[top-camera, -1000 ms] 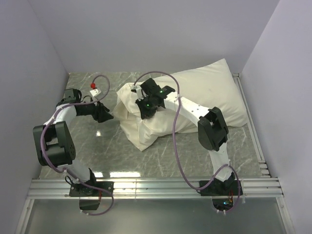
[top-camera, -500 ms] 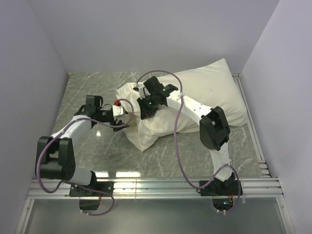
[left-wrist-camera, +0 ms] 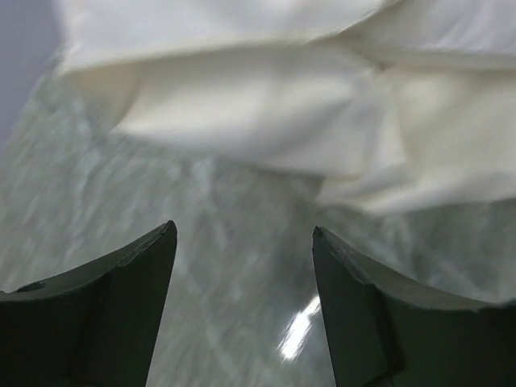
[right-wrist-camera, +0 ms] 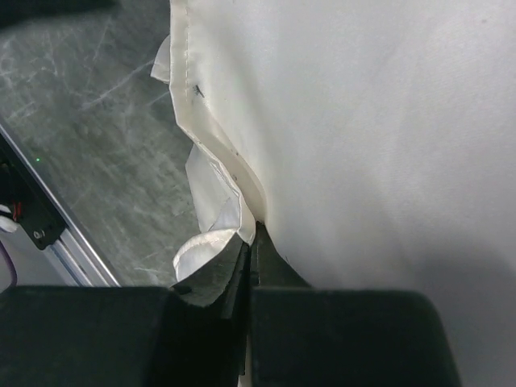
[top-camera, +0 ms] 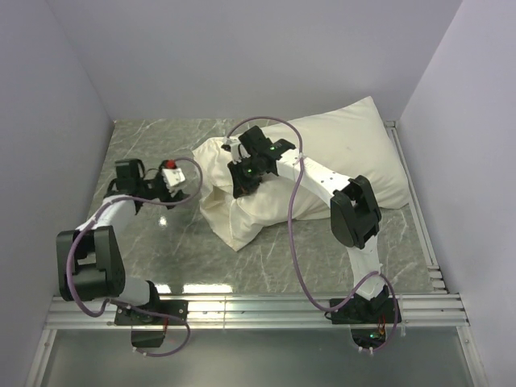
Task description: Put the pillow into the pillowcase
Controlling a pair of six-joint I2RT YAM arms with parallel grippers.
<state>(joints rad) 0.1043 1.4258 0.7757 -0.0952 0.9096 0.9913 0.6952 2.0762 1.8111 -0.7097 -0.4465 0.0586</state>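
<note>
Grip on the pillowcase (top-camera: 235, 216) edge matters most now. The right gripper (right-wrist-camera: 248, 242), pressed together on that edge, should hold its lip up. The left gripper (left-wrist-camera: 242, 242), jaws spread and empty over the tabletop (top-camera: 141, 141), should take the opposite lip low and squarely so the mouth opens wide. The pillowcase lies bunched near the tabletop's middle, cream and faintly shiny. The pillow (top-camera: 359, 149), plump and white, runs toward the far right corner, its near end seemingly inside already.
</note>
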